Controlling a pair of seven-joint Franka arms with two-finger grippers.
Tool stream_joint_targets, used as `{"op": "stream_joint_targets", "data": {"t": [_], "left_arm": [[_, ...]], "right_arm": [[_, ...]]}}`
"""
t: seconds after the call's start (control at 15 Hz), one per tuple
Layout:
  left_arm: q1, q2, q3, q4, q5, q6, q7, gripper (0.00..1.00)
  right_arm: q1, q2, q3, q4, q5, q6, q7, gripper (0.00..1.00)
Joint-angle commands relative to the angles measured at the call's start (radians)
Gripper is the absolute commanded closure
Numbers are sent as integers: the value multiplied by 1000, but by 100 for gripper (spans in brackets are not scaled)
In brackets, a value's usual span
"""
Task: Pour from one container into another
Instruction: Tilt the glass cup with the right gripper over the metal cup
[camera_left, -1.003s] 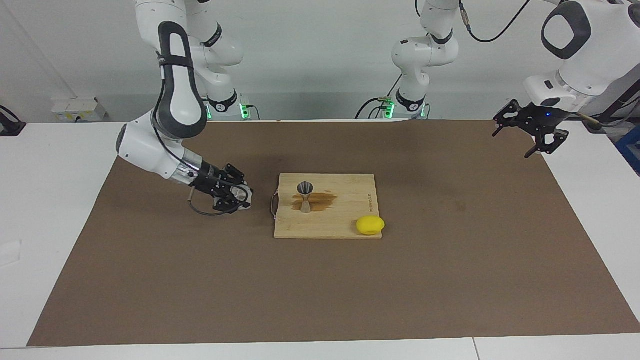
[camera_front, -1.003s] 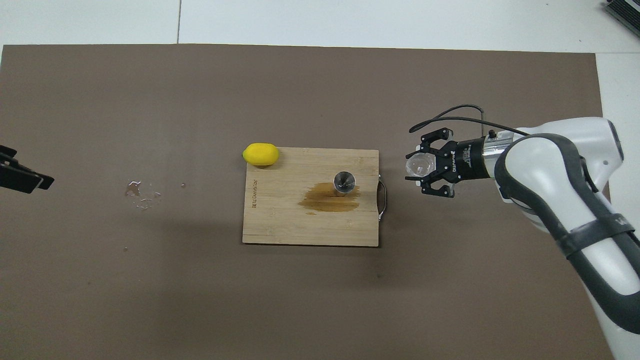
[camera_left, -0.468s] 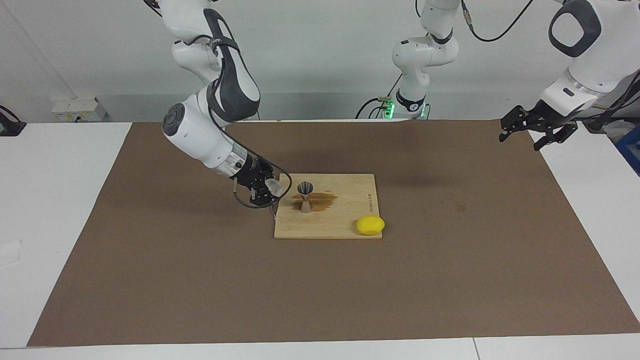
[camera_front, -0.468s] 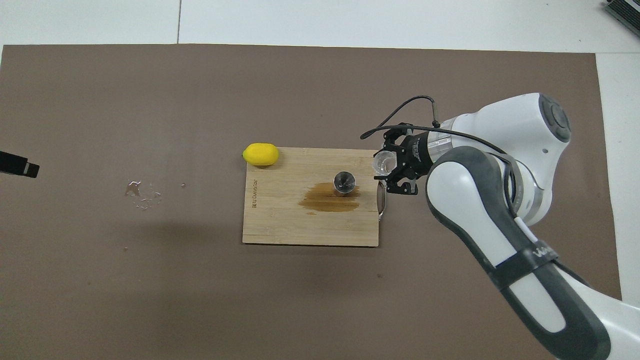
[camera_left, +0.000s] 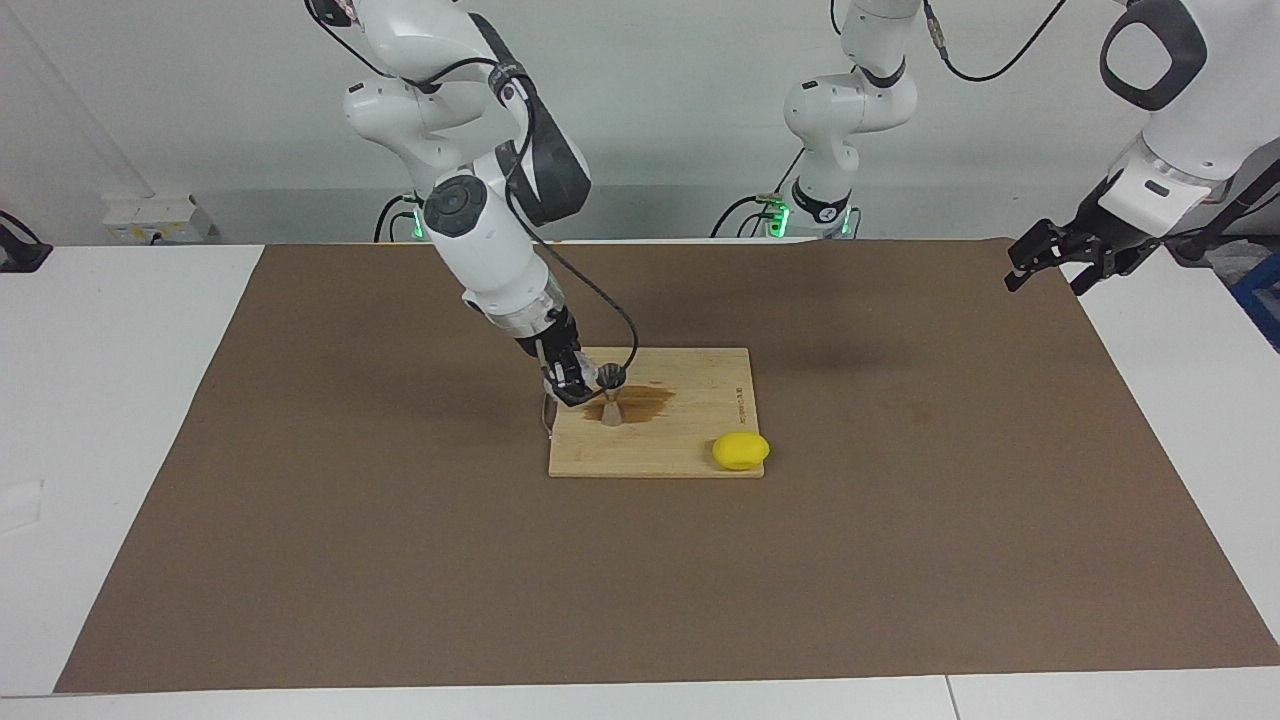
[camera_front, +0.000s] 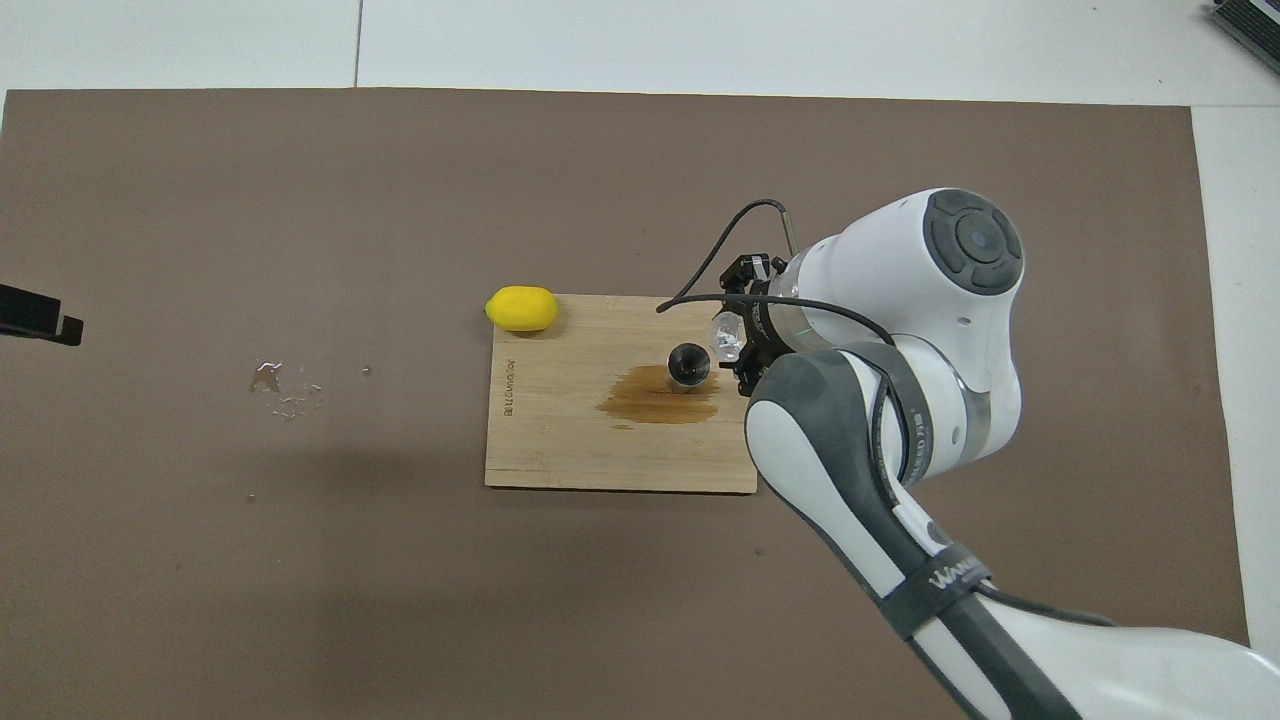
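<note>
Since a second ago the right gripper (camera_left: 572, 383) has swung from the bare mat at the right arm's end of the table onto the bamboo cutting board (camera_left: 690, 455), carrying the ribbed glass cup (camera_front: 725, 336) with it. Its fingers are clamped on the cup, which now sits tipped right beside the mouth of the metal jigger (camera_left: 610, 392), just past the fingertips. In the overhead view the jigger's upper cone looks dark, so liquid may be going in; I judge the pour to be starting or under way, though no stream can be made out. A brown wet stain (camera_front: 655, 397) spreads on the board around the jigger's foot, so spill is a real risk if the tilt overshoots the narrow rim.

The right arm is folded high, forearm slanting steeply down to the board's handle edge, wrist rolled to tip the cup.

A lemon (camera_left: 741, 450) lies at the board's corner, well apart from the fingers. The left gripper (camera_left: 1065, 257) has lifted slightly and waits, fingers apart, over the mat's edge at the left arm's end.
</note>
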Motion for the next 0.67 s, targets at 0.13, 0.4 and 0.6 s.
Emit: {"op": "stream_joint_targets", "data": {"t": [0.13,0.4,0.6], "left_arm": [[-10,-35,2,-37,18,-1,-14,0],[-16,-35,1,-37,18,-3,-16,0],[-14,-37,2,-38,18,-1,-16,0]], "right_arm": [[37,16,-3,27,-122,-14,24,100],[63,14,0,26,-211,-28,24,100],[77,13,2,26,-266,-37,24,100]]}}
